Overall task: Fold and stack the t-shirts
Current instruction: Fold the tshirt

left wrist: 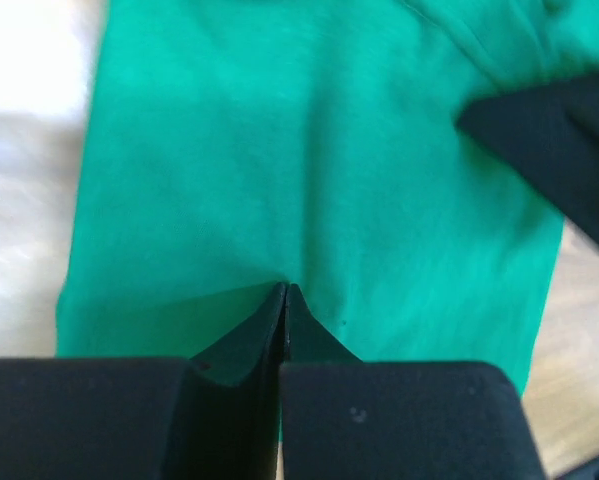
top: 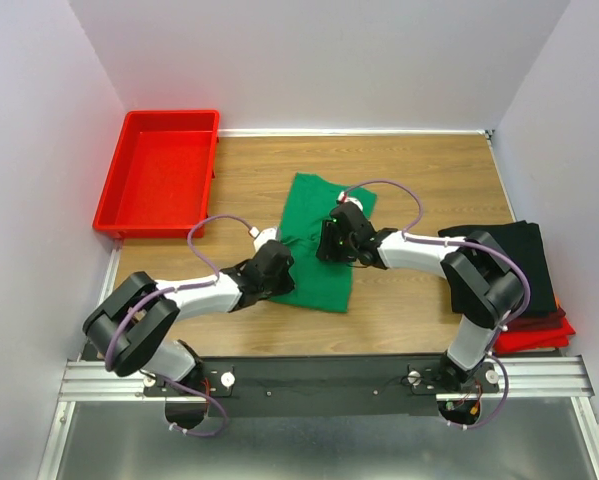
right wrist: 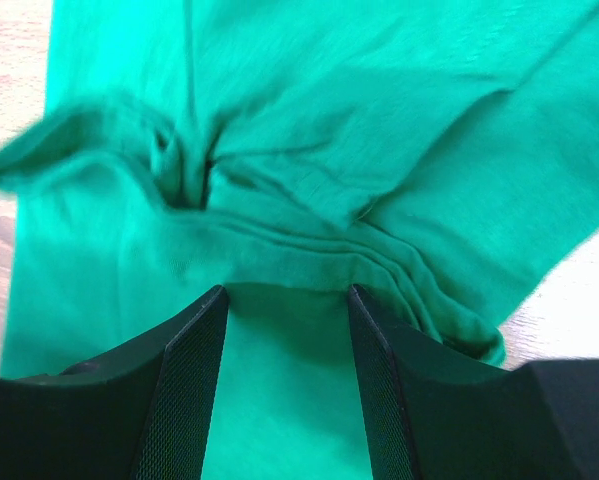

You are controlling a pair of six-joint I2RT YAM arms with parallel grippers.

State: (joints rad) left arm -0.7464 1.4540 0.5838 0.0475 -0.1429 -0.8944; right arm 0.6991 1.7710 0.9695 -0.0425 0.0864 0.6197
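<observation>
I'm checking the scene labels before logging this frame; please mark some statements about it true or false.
1. The red tray holds a folded shirt. False: nothing shows inside it.
2. The right gripper has its jaws open over the green t-shirt. True.
3. The left gripper stands wide open. False: its jaws are shut, tips pinched at the green cloth.
4. A black shirt tops the stack at the right. True.
5. The green t-shirt lies on that stack. False: it lies on the table at the middle, apart from the stack.
</observation>
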